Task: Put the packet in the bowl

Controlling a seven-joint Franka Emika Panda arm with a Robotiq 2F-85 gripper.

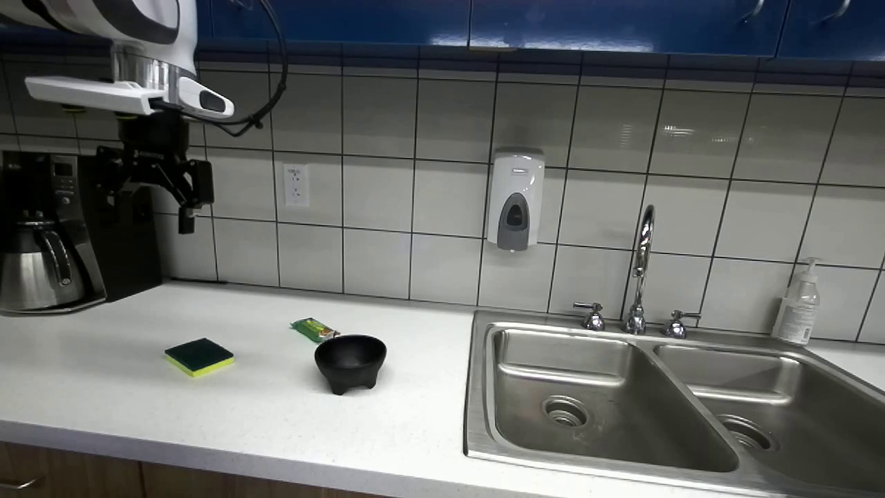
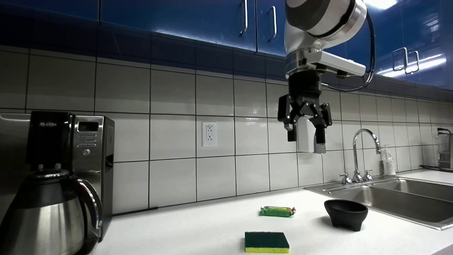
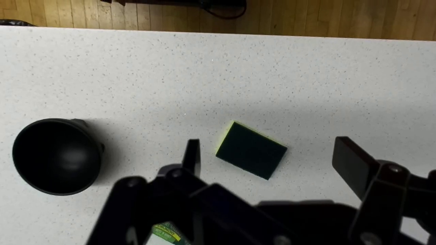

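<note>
The green packet [image 1: 314, 330] lies flat on the white counter, just behind the black bowl [image 1: 351, 363] and close to its rim in an exterior view. In an exterior view the packet [image 2: 277, 211] shows apart from the bowl [image 2: 347, 214]. The bowl stands upright on short feet; its inside looks dark. My gripper [image 2: 306, 139] is open and empty, high above the counter. In the wrist view the gripper's fingers [image 3: 268, 144] are wide apart; the packet [image 3: 167, 232] is partly hidden behind the gripper at the bottom edge. The bowl [image 3: 58, 156] is at the left.
A yellow-green sponge with a dark top [image 3: 252, 149] lies on the counter below the fingers. A coffee maker [image 2: 88, 141] stands at the counter's end. A steel double sink [image 1: 477, 387] with a faucet [image 1: 643, 256] is past the bowl. Blue cabinets [image 1: 346, 21] hang above.
</note>
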